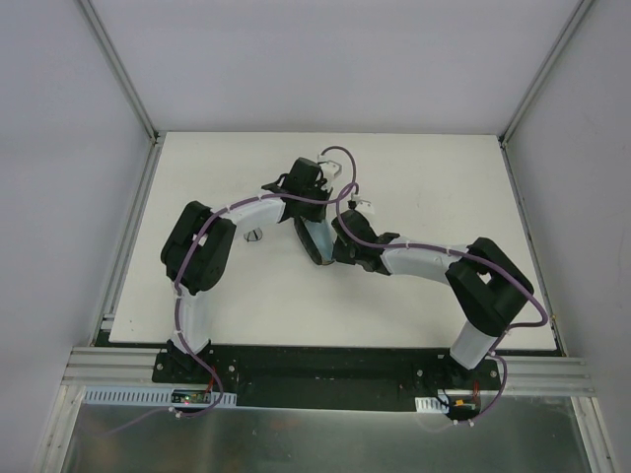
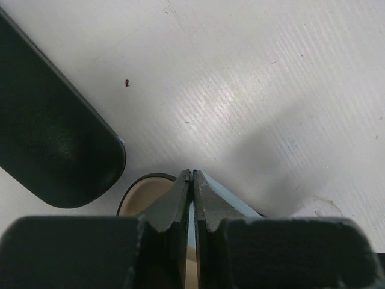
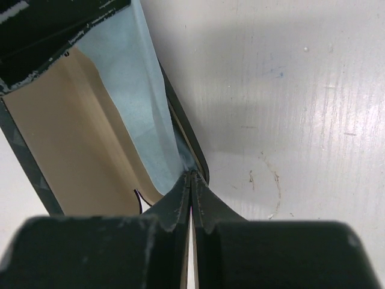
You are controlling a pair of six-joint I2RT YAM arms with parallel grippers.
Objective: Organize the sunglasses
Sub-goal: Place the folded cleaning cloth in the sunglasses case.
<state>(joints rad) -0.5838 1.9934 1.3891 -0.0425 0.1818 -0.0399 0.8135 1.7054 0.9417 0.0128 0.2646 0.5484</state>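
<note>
Two pincers meet mid-worktop (image 1: 424, 187) over an open case (image 3: 60, 138), and both are mine. My right pincer (image 3: 191, 174) is closed tight on the lower corner of a light-blue cloth (image 3: 129, 90) that slopes down across the case's beige lining. My left pincer (image 2: 192, 176) is closed too, with a sliver of the same pale blue showing in its seam, so I judge it has the cloth's other end. A second case (image 2: 51, 132), closed, lies just beside it. Of the sunglasses I see only one pair lying on the table, left of the open case; the orange pair is out of view. I read the step as laying the cloth into the case. The next move calls for both ends going down level, clear of the rim, and for a release made together so the cloth settles flat.
</note>
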